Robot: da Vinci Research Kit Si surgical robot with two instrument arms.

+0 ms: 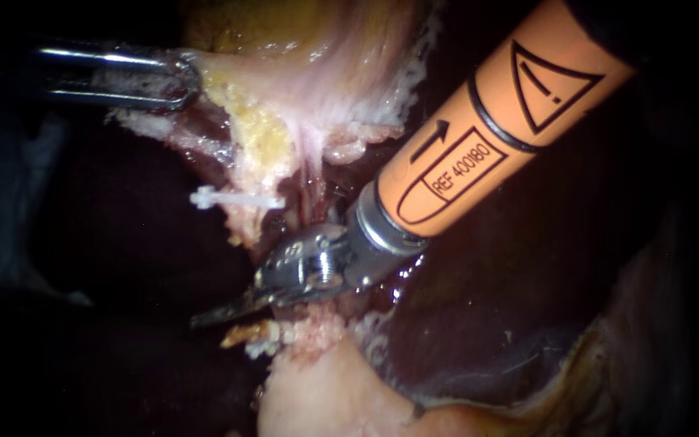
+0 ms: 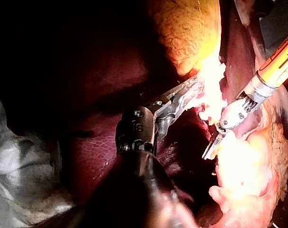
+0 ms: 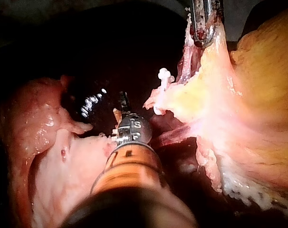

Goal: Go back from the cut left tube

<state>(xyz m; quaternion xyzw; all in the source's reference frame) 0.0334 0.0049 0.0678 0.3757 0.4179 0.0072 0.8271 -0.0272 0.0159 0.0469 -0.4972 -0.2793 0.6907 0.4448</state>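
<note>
Two instruments show: the left instrument (image 1: 181, 81) has its hand clenched on the gallbladder (image 1: 309, 73), and the right instrument (image 1: 213, 316) has its hand closed and empty. One white clip (image 1: 236, 197) sits on the cut left tube (image 1: 246, 222), just above the right tip.

I found a surgical laboratory: an excised liver (image 2: 101, 152) and gallbladder (image 1: 317, 57) lay lit beside crumpled white sheeting (image 2: 20, 161), my right instrument (image 1: 222, 311) reaching over them.

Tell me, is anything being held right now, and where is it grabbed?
The left instrument holds the pale tissue by its upper edge. The right instrument holds nothing.
</note>
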